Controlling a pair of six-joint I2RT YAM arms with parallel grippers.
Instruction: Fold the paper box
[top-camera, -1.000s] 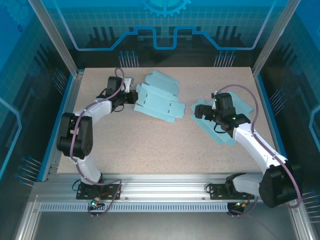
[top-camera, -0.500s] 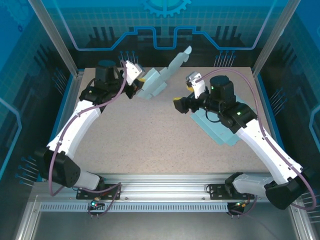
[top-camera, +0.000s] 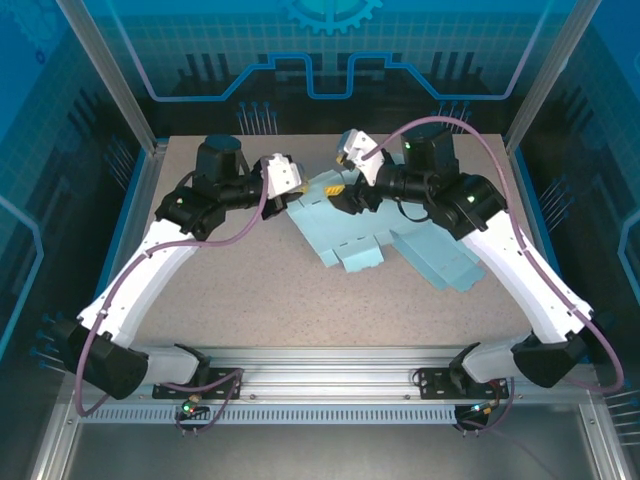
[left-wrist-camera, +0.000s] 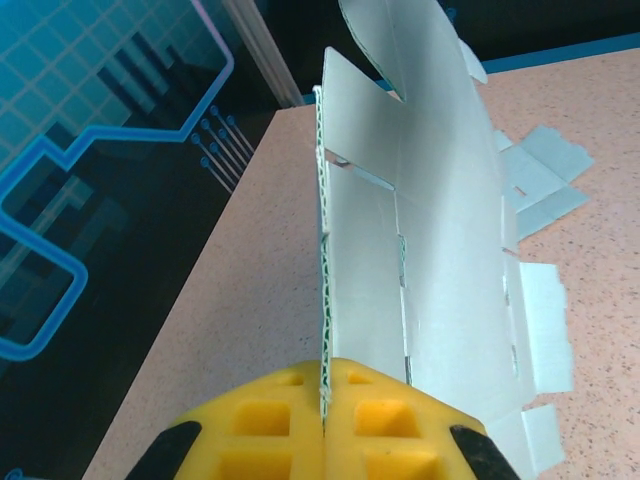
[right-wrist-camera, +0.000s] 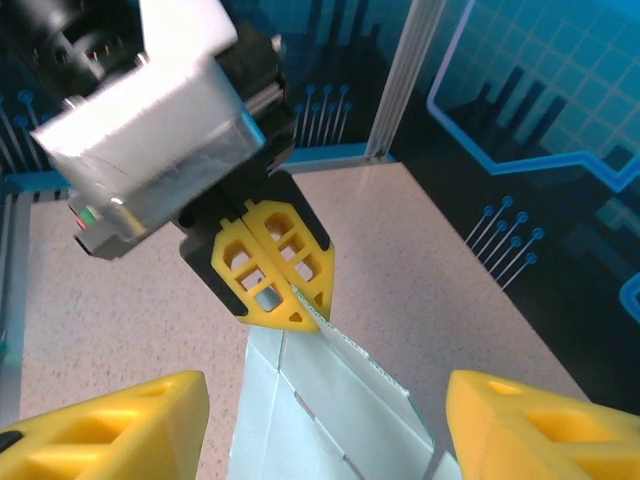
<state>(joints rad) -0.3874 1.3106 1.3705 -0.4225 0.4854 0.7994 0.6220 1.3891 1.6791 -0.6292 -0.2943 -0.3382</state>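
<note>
Paper box (top-camera: 335, 225): an unfolded flat blank near the middle of the table (top-camera: 250, 290), toward the far side. One edge is lifted between the two arms and the lower flaps slope down toward the surface.
Left gripper (left-wrist-camera: 325, 410): its yellow jaws are closed on the blank's thin edge. The sheet runs straight out from between them, seen edge-on from the left wrist.
Why held so: I'd say the pinch lifts the blank off the table so the other arm can reach a panel and bend it along a crease.
Right gripper (right-wrist-camera: 320, 430): its jaws are partly open with nothing between them, facing the left gripper (right-wrist-camera: 293, 312) just across the raised edge. It looks lined up to take or press a flap.
Material: thin corrugated card with small flutes showing along the cut edge. It is pale blue from above and nearly white in the wrist view.
Shape: a long panel scored with straight creases, cut with narrow slots and fringed with small tabs and a rounded tongue.
Second blank (top-camera: 445, 260): the same card, lying flat on the table under the right arm, untouched.
Table surface: speckled beige, matte.
</note>
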